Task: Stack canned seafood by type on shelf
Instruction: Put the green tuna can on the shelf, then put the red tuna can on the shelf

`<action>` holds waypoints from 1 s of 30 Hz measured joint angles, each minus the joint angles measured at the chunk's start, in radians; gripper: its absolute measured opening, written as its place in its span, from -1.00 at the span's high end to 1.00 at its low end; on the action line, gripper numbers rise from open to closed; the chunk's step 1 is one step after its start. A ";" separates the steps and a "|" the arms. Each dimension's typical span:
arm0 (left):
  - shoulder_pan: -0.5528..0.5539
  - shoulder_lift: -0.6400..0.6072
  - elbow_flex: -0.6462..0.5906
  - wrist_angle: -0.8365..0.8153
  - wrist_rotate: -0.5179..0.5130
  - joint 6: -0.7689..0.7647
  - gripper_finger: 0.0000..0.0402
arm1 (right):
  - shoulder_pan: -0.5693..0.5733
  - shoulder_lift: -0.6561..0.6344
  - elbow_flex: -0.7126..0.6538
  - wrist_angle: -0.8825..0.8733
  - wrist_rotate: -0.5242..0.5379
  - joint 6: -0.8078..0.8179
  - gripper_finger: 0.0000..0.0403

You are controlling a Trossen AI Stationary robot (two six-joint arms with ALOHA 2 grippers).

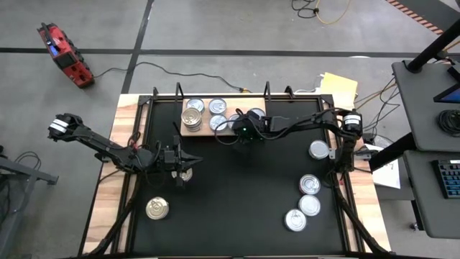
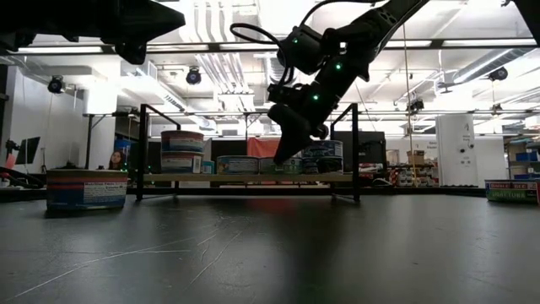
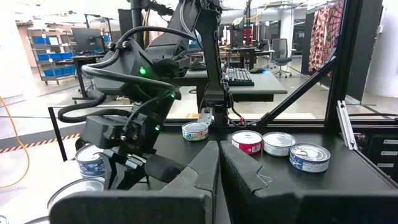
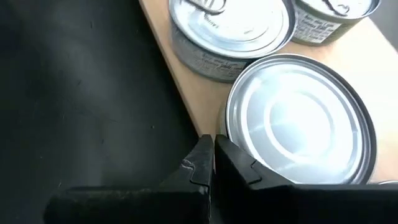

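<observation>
Jaws: both pairs clenched, nothing between the fingers on either arm.

Right gripper (image 4: 210, 163): fingertips pressed together, poised over the near edge of the shelf (image 4: 186, 93), tips just beside the rim of a silver-topped tin (image 4: 298, 121) lying on the board. Ahead of the tips, two more tins sit on the shelf: one with a pull tab (image 4: 230, 28), another next to it (image 4: 333, 15). In the low view this gripper (image 2: 287, 143) hangs tilted in front of the shelf (image 2: 245, 178), tips above the board's front edge.

Left gripper (image 3: 217, 165): closed, held over the black table (image 1: 237, 208), well apart from the shelf (image 1: 248, 106). A tin (image 1: 186, 175) lies just below its tips (image 1: 192, 160) in the high view.

Tins elsewhere: a gold-topped one (image 1: 157, 208) on the table nearer the front than the left jaws; four silver-topped ones (image 1: 310, 185) grouped on the table's right side, well away from both jaws. The shelf carries several tins, two stacks (image 2: 181, 152) two high.
</observation>
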 joint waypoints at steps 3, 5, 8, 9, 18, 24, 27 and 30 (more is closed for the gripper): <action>0.000 0.000 0.000 0.000 0.000 0.000 1.00 | -0.002 0.000 0.000 0.007 0.000 -0.003 0.96; 0.000 0.000 0.000 0.000 0.000 0.000 1.00 | -0.002 0.000 0.000 0.009 0.000 -0.010 0.96; 0.000 0.000 0.000 -0.001 0.000 -0.002 1.00 | -0.001 -0.001 0.000 0.008 -0.001 -0.008 0.96; 0.000 0.000 0.000 -0.002 0.000 -0.006 1.00 | 0.004 -0.003 0.000 0.006 0.000 -0.003 0.96; 0.000 0.000 0.000 -0.027 0.001 -0.104 1.00 | 0.106 -0.071 0.000 -0.032 -0.001 -0.004 0.95; -0.001 0.016 0.000 -0.059 0.002 -0.238 1.00 | 0.213 -0.110 -0.019 -0.059 -0.002 0.018 0.95; -0.001 0.060 0.000 -0.051 0.002 -0.292 1.00 | 0.277 -0.125 -0.044 -0.053 -0.003 0.050 0.95; -0.001 0.122 0.000 -0.026 0.003 -0.337 1.00 | 0.342 -0.133 -0.065 -0.045 -0.003 0.065 0.95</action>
